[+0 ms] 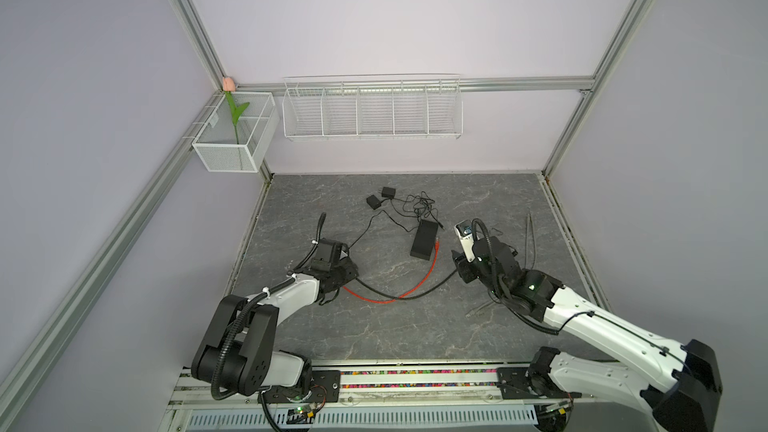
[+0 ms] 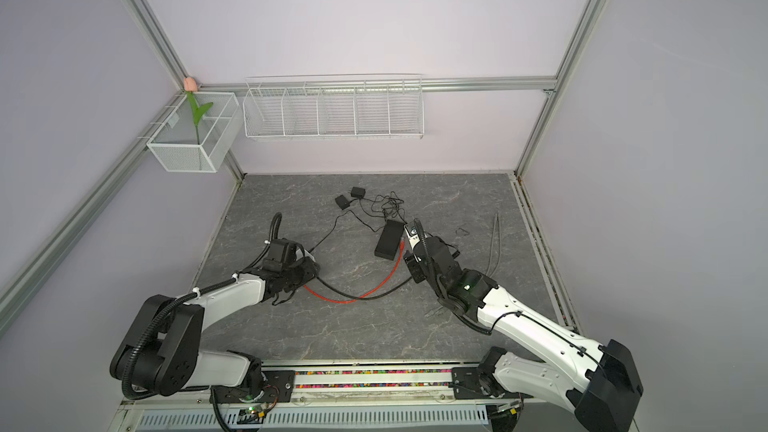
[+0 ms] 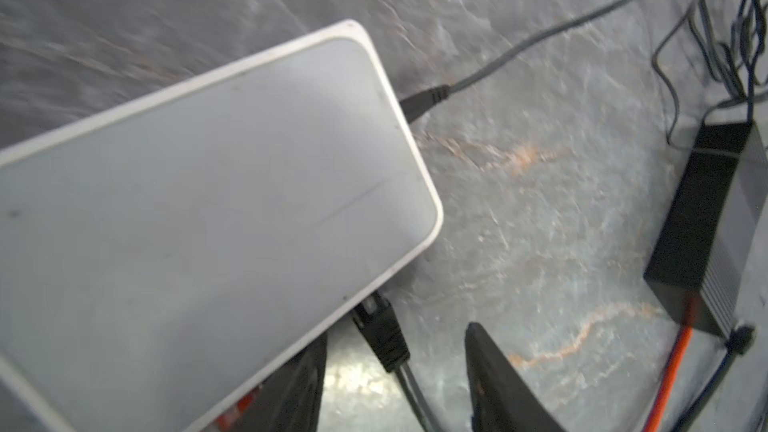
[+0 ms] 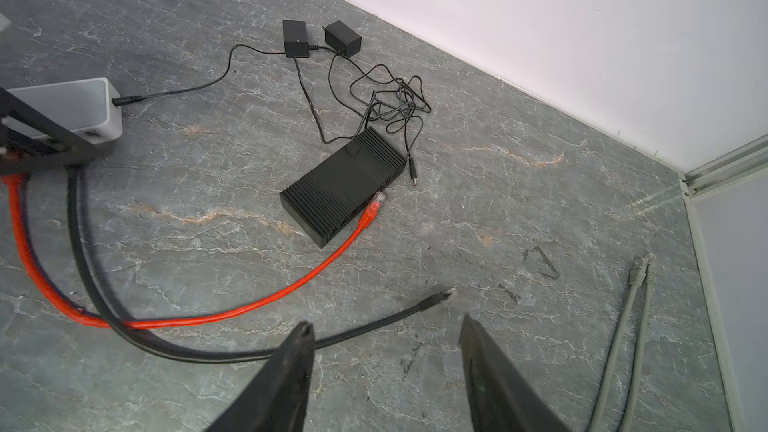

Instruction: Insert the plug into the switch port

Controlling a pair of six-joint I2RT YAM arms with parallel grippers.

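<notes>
A white switch (image 3: 199, 218) lies under my left gripper (image 3: 399, 338). A black plug (image 3: 380, 328) sits in a port on its edge, between the open fingers, and neither finger touches it. From there a black cable (image 4: 95, 284) curves across the table to a free plug end (image 4: 436, 299), just ahead of my right gripper (image 4: 386, 323). That gripper is open and empty above the table. A black switch (image 1: 424, 239) lies mid-table, with a loose red plug (image 4: 374, 205) against its side. In both top views the left gripper (image 1: 345, 272) and the right gripper (image 2: 411, 268) flank these cables.
Two black power adapters (image 1: 380, 197) with tangled thin wires lie behind the black switch. One wire ends in a loose barrel plug (image 4: 412, 176). Two grey cables (image 4: 636, 284) lie by the right wall. Wire baskets (image 1: 372, 108) hang on the back wall.
</notes>
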